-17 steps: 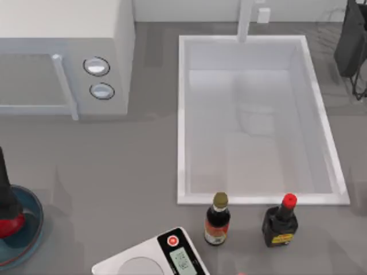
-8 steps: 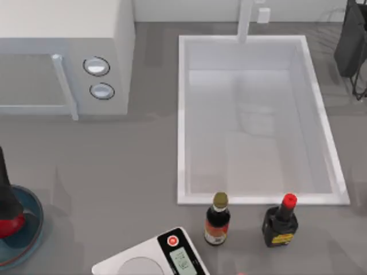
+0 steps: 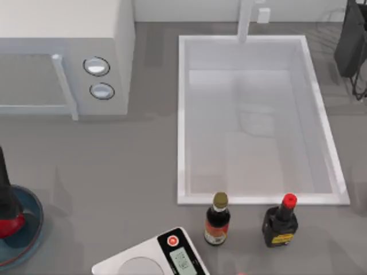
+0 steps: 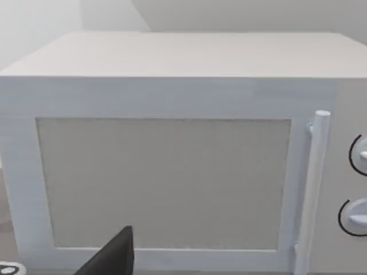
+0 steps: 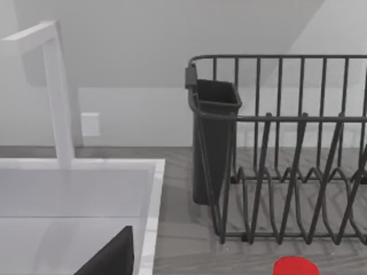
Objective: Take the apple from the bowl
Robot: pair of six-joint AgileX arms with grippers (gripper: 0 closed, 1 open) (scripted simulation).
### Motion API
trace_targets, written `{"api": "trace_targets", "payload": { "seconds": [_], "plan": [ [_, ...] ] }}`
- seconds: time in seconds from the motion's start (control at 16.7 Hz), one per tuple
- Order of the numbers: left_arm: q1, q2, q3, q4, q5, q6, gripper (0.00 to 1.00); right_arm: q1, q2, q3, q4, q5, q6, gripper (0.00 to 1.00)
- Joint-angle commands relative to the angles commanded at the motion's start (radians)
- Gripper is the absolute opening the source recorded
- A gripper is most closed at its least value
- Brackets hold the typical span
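The red apple lies in the blue-teal bowl at the table's front left edge, partly cut off by the top view's border. My left arm is still at rest, its gripper level and pointing forward at the microwave, only covering the apple's top in the top view. One dark finger shows in the left wrist view, set well to the side, facing the microwave door. My right arm is parked, with one dark finger in its wrist view by the sink's corner.
A white microwave stands at the back left and a white sink with a faucet in the middle. Two sauce bottles and a kitchen scale sit along the front. A black dish rack is at the back right.
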Motion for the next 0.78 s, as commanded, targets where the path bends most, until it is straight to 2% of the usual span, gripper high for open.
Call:
{"api": "trace_targets", "payload": {
  "seconds": [0.18,0.36,0.78],
  "plan": [
    [-0.001,0.013,0.012,-0.012,0.0,-0.001,1.0,0.0,0.0,0.0,0.0,0.0,0.0,1.0],
    [-0.006,0.109,0.092,-0.105,0.0,-0.004,1.0,0.0,0.0,0.0,0.0,0.0,0.0,1.0],
    [-0.028,0.656,0.446,-0.533,0.0,-0.02,1.0,0.0,0.0,0.0,0.0,0.0,0.0,1.0]
  ]
}}
